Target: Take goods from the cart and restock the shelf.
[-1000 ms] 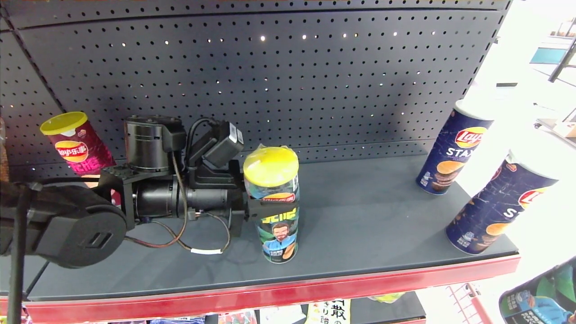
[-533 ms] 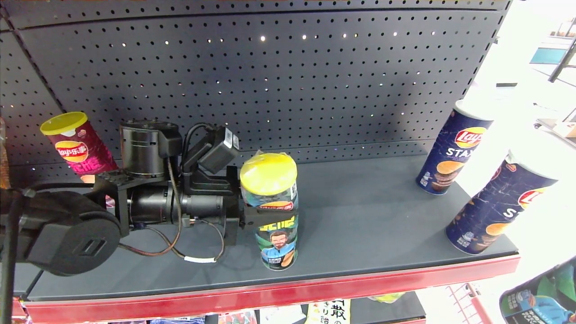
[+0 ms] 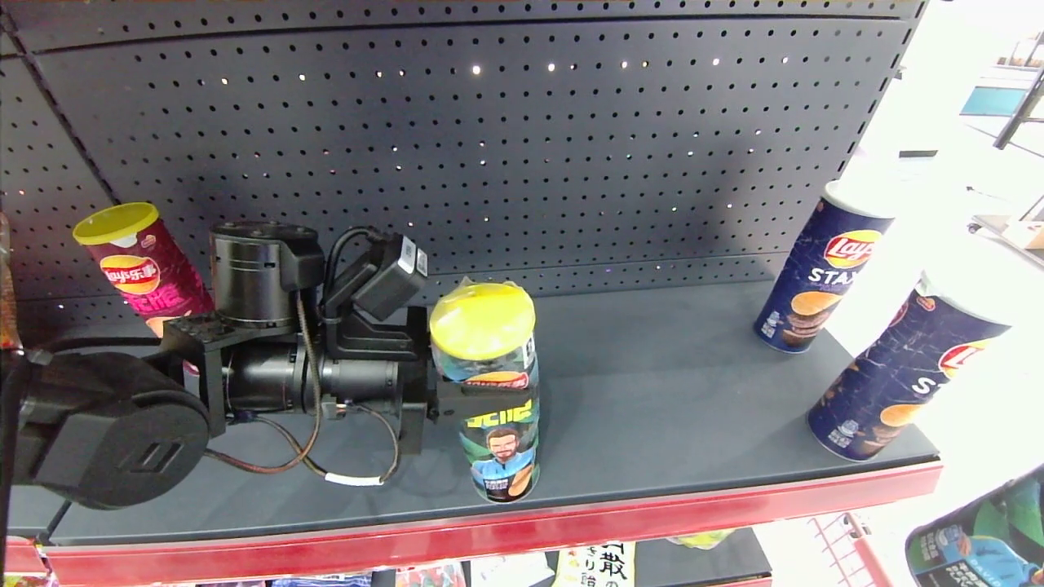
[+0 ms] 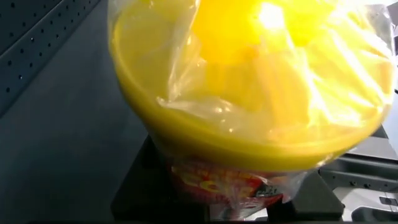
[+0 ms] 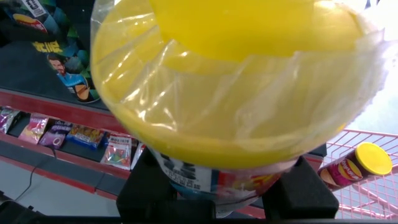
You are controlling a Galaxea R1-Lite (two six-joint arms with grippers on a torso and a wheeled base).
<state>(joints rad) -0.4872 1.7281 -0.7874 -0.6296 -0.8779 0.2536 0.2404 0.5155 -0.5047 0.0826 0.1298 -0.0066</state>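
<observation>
Green can (image 3: 499,444), yellow-lidded and film-wrapped, upright on the dark shelf (image 3: 669,391), near the red front lip and left of the middle. Clamped at mid-height by the left gripper (image 3: 488,401), fingers closed against both sides of the tube, arm lying low along the shelf from the left. Base looks down on the board, though cannot tell for sure whether its full weight rests there. Behind the arm, by the pegboard back, a magenta can (image 3: 139,265). Well apart at the right end, two navy cans (image 3: 820,281), one nearer the back, one nearer the lip. Off the shelf, a second can (image 5: 236,93) of the same yellow-lidded kind, pinched high on its body by the right gripper (image 5: 221,196), fingers (image 5: 146,186) snug on either side, with the pink wire cart (image 5: 373,205) beyond it and a loose can (image 5: 357,163) lying inside. Judged as the placing step for the first item: set down, not yet let go. Next calls for opening the left fingers just enough to clear the tube, then drawing back leftward and level, without nudging the green can toward the lip or knocking the magenta can behind. After that, room between green and navy for the second can.
</observation>
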